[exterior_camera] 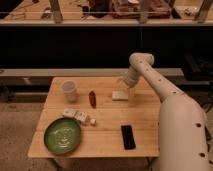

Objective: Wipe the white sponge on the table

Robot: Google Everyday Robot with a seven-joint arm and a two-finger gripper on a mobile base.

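The white sponge (119, 95) lies flat on the light wooden table (107, 120), at the back, right of the middle. My gripper (126, 84) hangs from the white arm that bends over the table's right side. It sits above the sponge's far right edge, close to it or touching it; I cannot tell which.
A translucent white cup (69, 91) stands at the back left, with a small red object (92, 98) beside it. White packets (80, 116) lie left of centre. A green plate (62, 135) is at the front left, a black phone (128, 136) at the front right. A dark counter runs behind the table.
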